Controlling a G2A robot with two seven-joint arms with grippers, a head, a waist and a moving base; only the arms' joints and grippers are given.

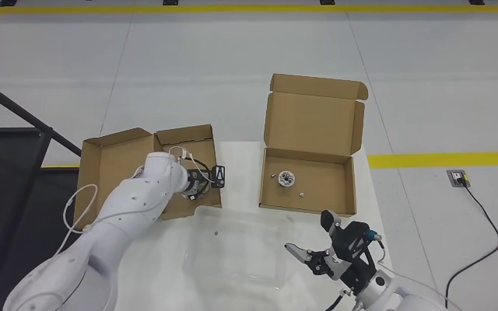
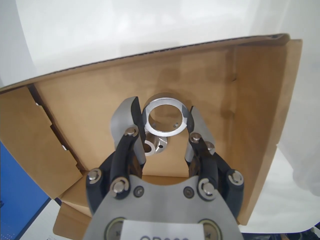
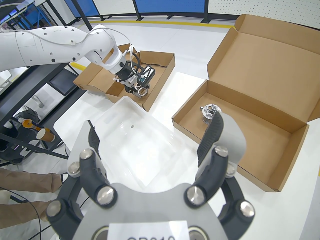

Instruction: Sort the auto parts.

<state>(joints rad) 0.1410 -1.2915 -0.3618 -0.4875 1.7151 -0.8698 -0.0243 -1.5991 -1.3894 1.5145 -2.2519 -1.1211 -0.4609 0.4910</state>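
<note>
My left gripper [image 2: 163, 104] is shut on a silver metal ring [image 2: 165, 119] inside the left cardboard box [image 2: 75, 116], one pad on each side of it. A smaller silver hub [image 2: 153, 148] shows just under the ring. From the right wrist view, that gripper [image 3: 141, 92] holds the ring low over the box floor. My right gripper [image 3: 153, 121] hangs open and empty just to the right of the clear plastic tray [image 3: 140, 148] at the table's front. A round silver part [image 3: 211, 109] lies in the right cardboard box [image 1: 327, 190].
The two open boxes stand at the back of the white table, their lids folded back, with the tray [image 1: 233, 249] in front between them. A tiny dark piece [image 3: 132, 126] lies in the tray. A black frame stands to the left of the table.
</note>
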